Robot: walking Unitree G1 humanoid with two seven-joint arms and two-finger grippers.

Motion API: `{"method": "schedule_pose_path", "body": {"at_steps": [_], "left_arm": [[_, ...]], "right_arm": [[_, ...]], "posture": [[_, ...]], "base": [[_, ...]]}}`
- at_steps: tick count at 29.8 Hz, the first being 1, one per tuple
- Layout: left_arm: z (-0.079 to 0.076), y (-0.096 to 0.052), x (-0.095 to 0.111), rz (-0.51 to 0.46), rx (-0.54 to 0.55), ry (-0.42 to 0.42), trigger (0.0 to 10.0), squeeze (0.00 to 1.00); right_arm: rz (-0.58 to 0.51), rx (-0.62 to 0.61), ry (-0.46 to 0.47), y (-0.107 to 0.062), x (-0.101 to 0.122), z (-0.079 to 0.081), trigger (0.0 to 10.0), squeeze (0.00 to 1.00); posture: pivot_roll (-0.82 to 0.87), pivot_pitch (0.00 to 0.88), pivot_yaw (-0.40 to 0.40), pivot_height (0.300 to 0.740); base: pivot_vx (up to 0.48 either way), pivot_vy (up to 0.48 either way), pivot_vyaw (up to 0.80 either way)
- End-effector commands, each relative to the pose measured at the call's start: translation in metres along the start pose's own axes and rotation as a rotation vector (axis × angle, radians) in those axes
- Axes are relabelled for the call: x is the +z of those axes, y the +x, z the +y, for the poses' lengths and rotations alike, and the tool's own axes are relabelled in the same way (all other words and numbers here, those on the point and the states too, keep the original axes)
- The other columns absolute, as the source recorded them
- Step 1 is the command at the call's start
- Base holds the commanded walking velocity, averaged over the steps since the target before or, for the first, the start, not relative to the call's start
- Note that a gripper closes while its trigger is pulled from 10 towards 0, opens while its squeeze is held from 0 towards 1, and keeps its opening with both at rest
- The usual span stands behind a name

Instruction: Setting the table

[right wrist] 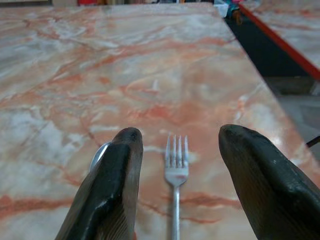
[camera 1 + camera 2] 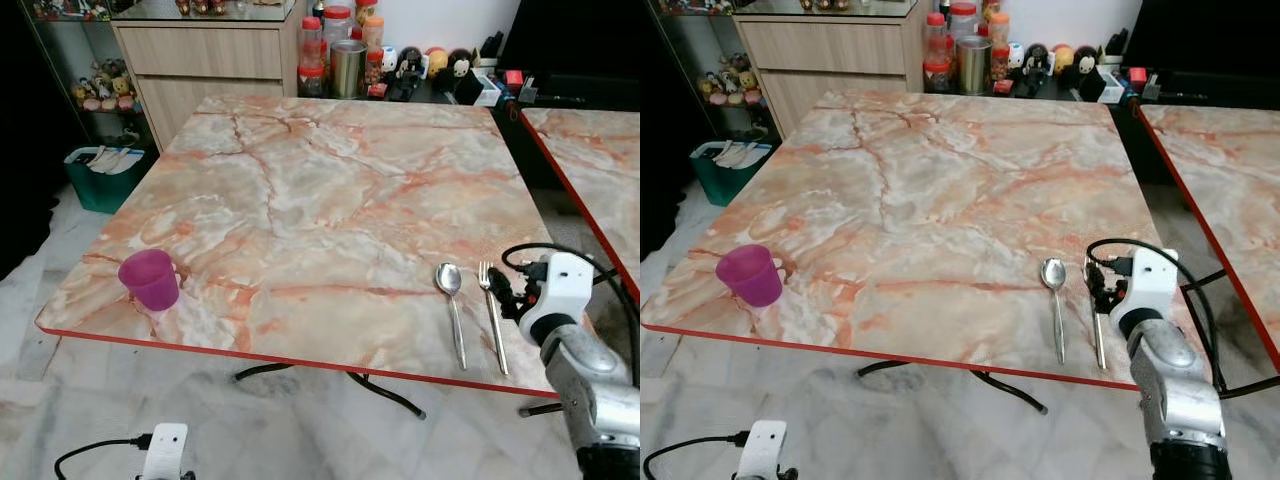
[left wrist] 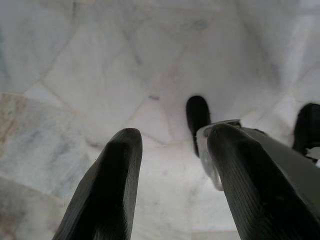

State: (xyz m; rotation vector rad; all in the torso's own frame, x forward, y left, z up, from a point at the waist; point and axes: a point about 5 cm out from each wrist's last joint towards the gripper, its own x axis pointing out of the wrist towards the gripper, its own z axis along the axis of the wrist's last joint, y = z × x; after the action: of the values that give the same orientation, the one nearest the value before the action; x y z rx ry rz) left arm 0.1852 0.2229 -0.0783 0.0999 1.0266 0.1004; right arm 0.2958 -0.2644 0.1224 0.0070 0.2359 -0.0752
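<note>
Marble in peach and rust veins covers the table, edged with a red strip, and the scene runs from the robot's left to its right. Farthest from the working jaws, near the table's left front corner, a purple cup stands upright and alone. Below that edge the left gripper hangs idle over the pale marble floor, its two black fingers spread apart with nothing between them. Across the bare middle of the table, near the right front edge, a spoon and a fork lie side by side, handles toward the robot, bowl and tines pointing away, the spoon on the left and the two just beside each other but not touching. The right gripper hovers low at the front right part of the table, its jaws wide apart and empty; in the right wrist view the fork lies in line with the gap between the fingers, tines pointing away, while the spoon's bowl peeks out from behind the left finger. Black cable loops around the right wrist. Well beyond the jaws, past the table's far edge, a shelf carries jars, a metal canister and small figurines
</note>
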Motion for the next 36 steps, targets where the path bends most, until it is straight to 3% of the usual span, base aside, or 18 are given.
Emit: {"method": "schedule_pose_path", "body": {"at_steps": [1,7,13,24,28,36], "left_arm": [[-0.001,0.000,0.000,0.007,0.005,-0.005,10.0,0.00],[0.000,0.000,0.003,0.002,0.015,-0.013,10.0,0.00],[0.011,-0.001,-0.005,0.021,0.053,-0.032,10.0,0.00],[0.020,-0.003,-0.016,0.047,0.068,-0.013,10.0,0.00],[0.020,-0.003,-0.016,0.044,0.070,-0.009,10.0,0.00],[0.021,-0.004,-0.016,0.030,0.077,-0.008,10.0,0.00]], "right_arm": [[-0.017,-0.013,0.002,0.001,0.004,-0.006,10.0,0.00],[-0.010,-0.004,0.013,0.003,0.000,-0.001,10.0,0.00],[0.035,0.030,0.023,0.012,-0.021,0.016,10.0,0.00],[0.115,0.026,0.039,0.013,-0.057,0.022,10.0,0.00],[0.099,0.046,0.044,0.017,-0.057,0.026,10.0,0.00],[0.070,0.135,0.041,0.029,-0.056,0.050,10.0,0.00]], "posture": [[-0.05,0.000,-0.049,0.740],[-0.03,0.000,-0.047,0.740],[0.02,0.000,-0.052,0.740],[0.04,0.000,-0.029,0.740],[0.04,0.000,-0.029,0.740],[0.06,0.000,-0.028,0.740]], "base": [[0.000,0.000,0.00],[0.000,0.000,0.00],[0.000,0.000,0.00],[0.000,0.000,0.00],[0.000,0.000,0.00],[0.000,0.000,0.00]]}}
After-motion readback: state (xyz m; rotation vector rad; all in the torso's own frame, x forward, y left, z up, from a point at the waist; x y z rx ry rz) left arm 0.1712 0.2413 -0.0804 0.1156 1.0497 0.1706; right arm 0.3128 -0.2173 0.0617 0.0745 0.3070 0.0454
